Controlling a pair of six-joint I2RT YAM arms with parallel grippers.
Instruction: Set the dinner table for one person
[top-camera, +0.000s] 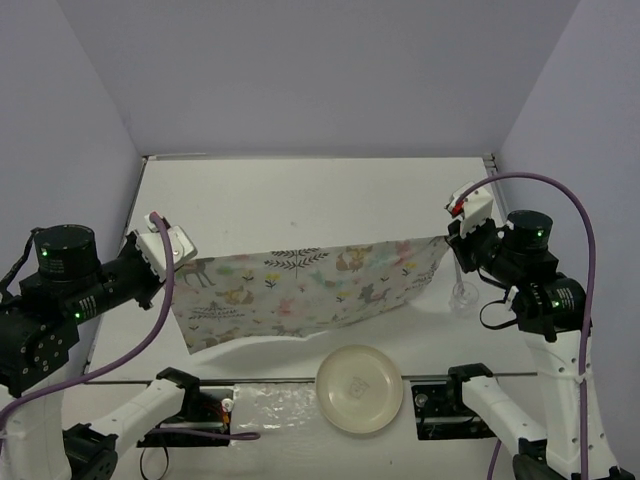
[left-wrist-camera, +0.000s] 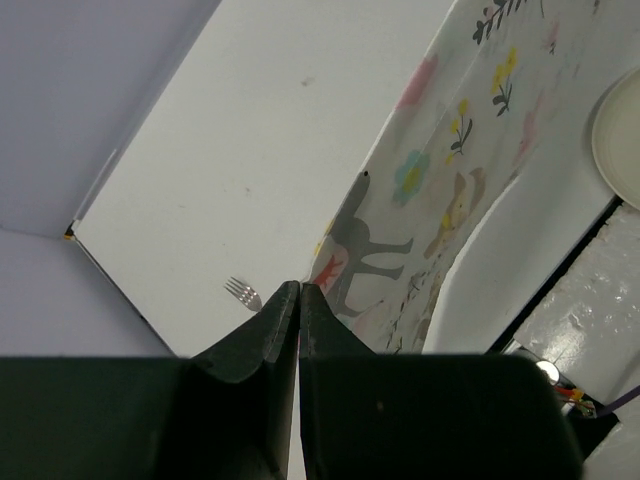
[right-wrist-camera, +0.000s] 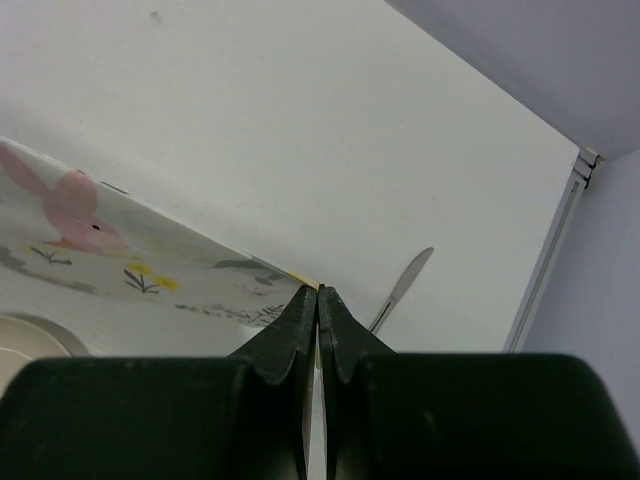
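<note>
The dinner table is a white matte surface walled by pale panels. A printed cloth placemat with animals and leaves hangs stretched between my two grippers above the table's middle. My left gripper is shut on its left corner, seen close in the left wrist view. My right gripper is shut on its right corner, seen in the right wrist view. The cloth sags below both corners. A cream plate lies at the near edge, in front of the cloth.
A fork lies on the table under my left gripper. A knife lies beyond my right gripper near the right wall. A clear glass stands by the right arm. Crinkled plastic lies left of the plate.
</note>
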